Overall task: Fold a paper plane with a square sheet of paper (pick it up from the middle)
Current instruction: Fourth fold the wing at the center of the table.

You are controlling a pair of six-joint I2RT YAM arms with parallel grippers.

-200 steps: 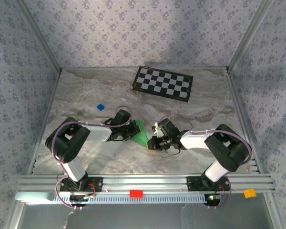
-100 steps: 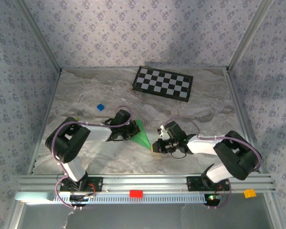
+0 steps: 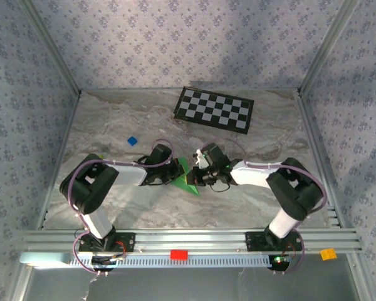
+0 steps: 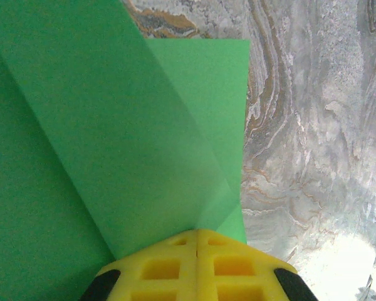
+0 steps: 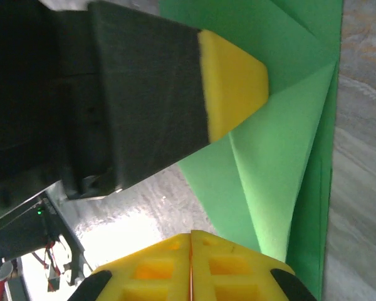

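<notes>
The left end effector point(image 4: 197, 266) has its jaws closed, with the tips bearing down on the square sheet of paper point(image 4: 113, 157), apparently to pin it to the counter point(image 4: 313, 125). The right end effector point(image 5: 191, 266) also has its jaws closed, just beside the left tips at a raised flap, probably to press a crease. The sheet lies partly folded under both.

Left tool point(image 3: 170, 175) and right tool point(image 3: 199, 177) sat low on the surface point(image 3: 113, 125), close together over the green paper point(image 3: 187, 186). Checkerboard point(image 3: 214, 108) was way at the back, blue block point(image 3: 133, 141) off left.
</notes>
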